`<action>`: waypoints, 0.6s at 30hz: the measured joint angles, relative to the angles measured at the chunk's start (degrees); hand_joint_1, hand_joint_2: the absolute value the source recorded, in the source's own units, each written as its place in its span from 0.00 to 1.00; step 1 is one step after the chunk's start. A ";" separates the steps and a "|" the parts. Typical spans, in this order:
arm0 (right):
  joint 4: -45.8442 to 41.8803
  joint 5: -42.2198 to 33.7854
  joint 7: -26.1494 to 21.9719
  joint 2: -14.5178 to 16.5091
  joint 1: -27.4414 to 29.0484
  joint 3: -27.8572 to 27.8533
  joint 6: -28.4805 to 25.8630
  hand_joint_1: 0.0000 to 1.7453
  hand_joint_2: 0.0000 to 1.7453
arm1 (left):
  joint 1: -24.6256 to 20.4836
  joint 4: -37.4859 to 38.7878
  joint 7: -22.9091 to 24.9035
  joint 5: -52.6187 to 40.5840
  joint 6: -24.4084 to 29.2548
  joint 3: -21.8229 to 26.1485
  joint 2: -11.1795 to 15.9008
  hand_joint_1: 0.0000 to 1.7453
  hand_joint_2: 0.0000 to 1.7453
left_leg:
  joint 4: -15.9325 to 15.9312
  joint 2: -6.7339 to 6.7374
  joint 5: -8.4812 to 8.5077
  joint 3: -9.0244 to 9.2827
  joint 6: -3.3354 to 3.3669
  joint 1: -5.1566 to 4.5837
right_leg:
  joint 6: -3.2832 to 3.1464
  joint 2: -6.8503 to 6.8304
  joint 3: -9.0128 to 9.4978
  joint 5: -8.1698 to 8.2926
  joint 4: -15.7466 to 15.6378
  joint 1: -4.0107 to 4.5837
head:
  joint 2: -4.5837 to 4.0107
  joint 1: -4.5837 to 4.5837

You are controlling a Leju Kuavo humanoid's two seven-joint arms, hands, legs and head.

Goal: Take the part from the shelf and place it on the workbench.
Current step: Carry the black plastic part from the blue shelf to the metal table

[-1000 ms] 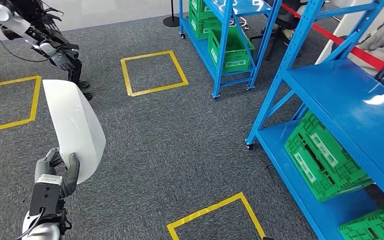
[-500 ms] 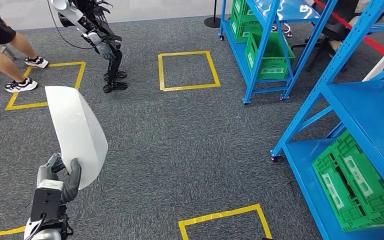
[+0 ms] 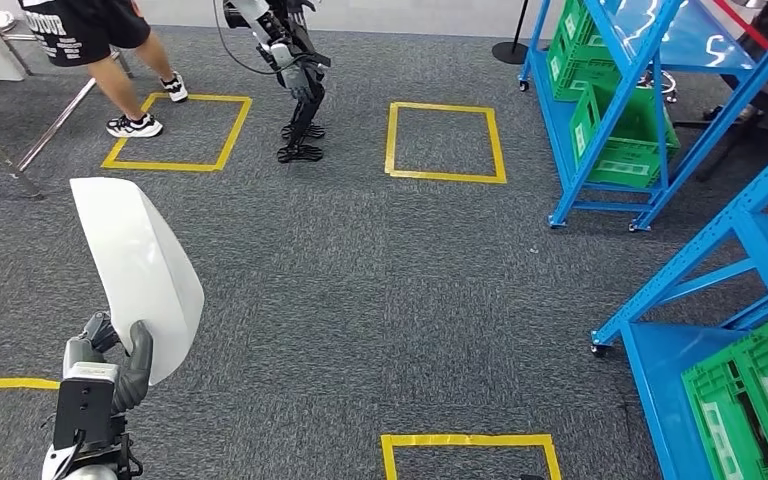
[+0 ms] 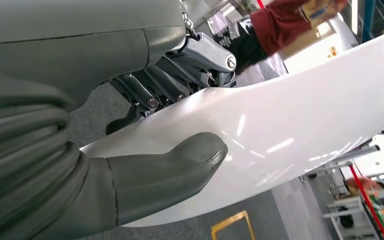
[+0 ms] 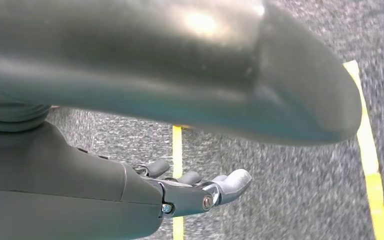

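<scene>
The part is a large white curved panel (image 3: 140, 270), standing upright over the grey carpet at the lower left of the head view. My left hand (image 3: 110, 360) grips its lower edge, thumb on the near face and fingers behind. Close up in the left wrist view, the thumb (image 4: 170, 170) presses on the glossy white panel (image 4: 290, 125). My right hand (image 5: 195, 190) hangs over the carpet with its fingers stretched out and nothing in it.
Blue shelves (image 3: 650, 130) holding green crates (image 3: 620, 140) stand at the back right, and another blue shelf (image 3: 750, 260) with a green crate (image 3: 750, 400) is at the right edge. Another robot (image 3: 295, 70) and a person (image 3: 110, 50) stand ahead. Metal legs (image 3: 0, 150) at far left.
The camera has swung left, so shelves, tape squares and the other robot have slid right in the picture. A person has come further into view. My left hand still holds the panel.
</scene>
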 joint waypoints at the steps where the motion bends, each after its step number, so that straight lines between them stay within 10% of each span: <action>1: 0.00 0.14 -0.04 0.00 -0.05 0.08 0.10 0.00 0.00 | 0.02 -0.16 0.09 -0.13 0.05 0.03 -0.09 1.00 1.00 | -0.09 -0.63 0.20 -0.11 0.34 0.13 | 0.38 1.52 -0.50 -1.00 1.27 -0.19 | 0.00 0.05; 3: 0.00 0.51 -0.10 0.00 0.00 0.30 0.32 0.00 0.00 | 0.11 -0.50 0.17 -0.28 0.21 0.08 -0.34 1.00 1.00 | -0.16 -1.87 0.54 -0.40 0.86 0.30 | 0.93 5.33 -3.17 -4.52 7.26 -0.56 | 0.00 0.23; 6: 0.00 1.04 -0.11 0.00 0.25 0.67 0.51 0.00 0.00 | 0.68 -0.76 0.20 -0.32 0.44 0.22 -0.52 1.00 1.00 | 0.01 -4.19 0.85 -0.92 1.01 0.27 | 1.04 6.76 -7.61 -7.60 16.34 -0.74 | 0.00 0.29; 10: 0.00 1.47 -0.11 -0.05 0.24 0.96 0.69 0.00 0.00 | 1.13 -1.11 0.21 -0.32 0.54 0.59 -0.68 1.00 1.00 | 0.26 -7.56 1.25 -1.19 0.31 0.36 | 0.65 9.95 -1.88 -0.96 4.25 -1.10 | 0.00 0.29; 12: 0.00 1.49 -0.10 -0.10 0.15 1.03 0.72 0.00 0.00 | 1.16 -1.32 0.20 -0.32 0.57 0.74 -0.76 1.00 1.00 | 0.19 -8.90 1.64 -1.56 -0.46 0.48 | 0.52 11.88 -0.11 0.03 0.21 -1.05 | 0.00 0.27; 14: 0.00 1.47 -0.10 -0.12 0.04 1.10 0.75 0.00 0.00 | 1.34 -1.47 0.20 -0.33 0.58 0.86 -0.76 1.00 1.00 | -0.26 -10.25 2.23 -1.99 -1.46 0.68 | 0.00 10.89 -0.13 0.31 -0.20 -0.85 | 0.00 0.26; 18: 0.00 1.54 -0.11 -0.19 0.00 1.22 0.91 0.00 0.00 | 1.53 -1.63 0.20 -0.34 0.54 1.26 -0.71 1.00 1.00 | 5.68 -5.04 -1.80 -5.22 -2.24 0.37 | -1.65 7.52 -0.24 1.22 -1.16 -0.80 | 0.00 -0.25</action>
